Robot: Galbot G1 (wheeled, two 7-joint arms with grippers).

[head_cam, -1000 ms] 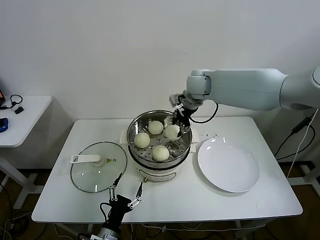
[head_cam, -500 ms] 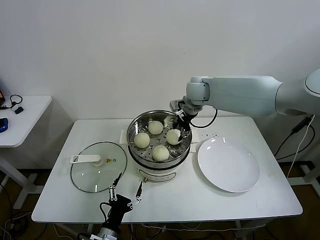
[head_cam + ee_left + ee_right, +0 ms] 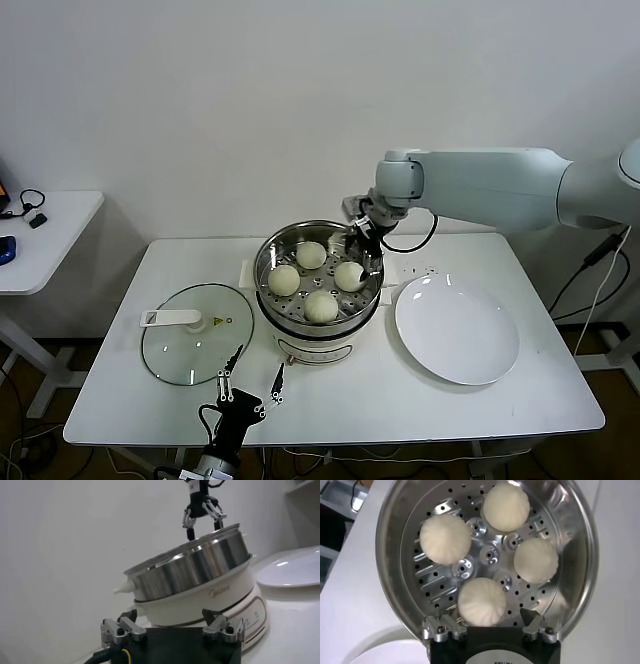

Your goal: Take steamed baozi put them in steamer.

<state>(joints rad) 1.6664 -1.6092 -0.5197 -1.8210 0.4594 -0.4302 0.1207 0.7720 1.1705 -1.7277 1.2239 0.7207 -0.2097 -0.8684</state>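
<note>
Sitting at the centre of the head view, the steamer (image 3: 318, 290) holds all four steamed baozi (image 3: 320, 305) on its perforated tray, spaced around the middle. The right gripper (image 3: 364, 246) hovers over the pot's upper-right rim with jaws spread wide and the right-hand bun between them. The left gripper (image 3: 250, 392) rests low at the bottom edge, fingers apart. A glass lid (image 3: 195, 335) lies left, a white plate (image 3: 457, 329) right, both on the white table (image 3: 400, 400) against a plain white wall (image 3: 200, 100)

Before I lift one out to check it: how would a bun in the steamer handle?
Probably soft: the steamed baozi looks puffy and pleated, so a firm squeeze may dent it. Likely light. Its round shape could roll on the steamer tray.
</note>
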